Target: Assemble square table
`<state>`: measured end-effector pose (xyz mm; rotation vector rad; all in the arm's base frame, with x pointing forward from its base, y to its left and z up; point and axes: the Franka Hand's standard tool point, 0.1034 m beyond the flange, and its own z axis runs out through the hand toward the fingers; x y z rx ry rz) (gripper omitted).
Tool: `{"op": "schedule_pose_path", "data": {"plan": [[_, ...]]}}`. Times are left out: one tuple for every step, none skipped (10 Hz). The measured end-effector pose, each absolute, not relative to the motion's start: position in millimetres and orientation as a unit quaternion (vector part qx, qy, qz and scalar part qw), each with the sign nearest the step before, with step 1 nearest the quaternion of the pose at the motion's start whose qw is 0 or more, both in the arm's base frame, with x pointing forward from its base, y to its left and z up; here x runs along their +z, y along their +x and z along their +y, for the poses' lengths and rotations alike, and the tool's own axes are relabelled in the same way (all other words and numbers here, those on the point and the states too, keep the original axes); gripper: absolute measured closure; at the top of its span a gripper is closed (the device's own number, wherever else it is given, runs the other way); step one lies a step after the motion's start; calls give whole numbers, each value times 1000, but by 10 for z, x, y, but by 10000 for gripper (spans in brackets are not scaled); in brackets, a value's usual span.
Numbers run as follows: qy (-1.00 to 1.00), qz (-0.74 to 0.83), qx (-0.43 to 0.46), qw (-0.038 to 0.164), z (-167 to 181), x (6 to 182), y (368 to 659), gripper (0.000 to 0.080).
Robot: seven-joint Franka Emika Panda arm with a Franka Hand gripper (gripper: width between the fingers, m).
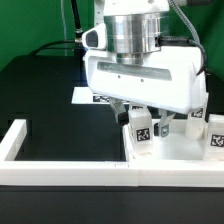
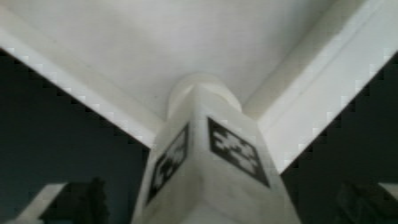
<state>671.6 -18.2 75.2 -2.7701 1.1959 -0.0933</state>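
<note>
Item: square table slab [image 1: 175, 150], white, at the exterior view's near right, in the corner of the white border wall [image 1: 60, 166].
Leg block [image 1: 141, 127], tagged, upright on the slab; two more [image 1: 214, 132] to its right.
End effector [image 1: 148, 112]: above the leg, fingers [image 2: 59, 203] spread wide, apparently gripping nothing.
Marker board [image 1: 88, 97]: farther back on black desk [image 1: 40, 90], partly hidden by the arm.

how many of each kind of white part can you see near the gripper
leg blocks: 3
square slab: 1
border wall: 1
marker board: 1
total: 6
</note>
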Motion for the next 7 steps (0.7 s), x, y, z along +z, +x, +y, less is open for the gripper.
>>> {"op": "schedule_pose_path", "data": {"plan": [[-932,357,-34,57,-179,758,6720,150],[-964,259,-44,41,-176,777,6741,150],[-964,258,-43,41,-190,766,6735,150],[-959,277,-42,44,-183,766,6736,150],[-960,275,-42,44,-183,766,6736,285],[-953,295,-41,46,-179,766,6736,285],[-942,329,-39,48,-173,765,6736,437]]}}
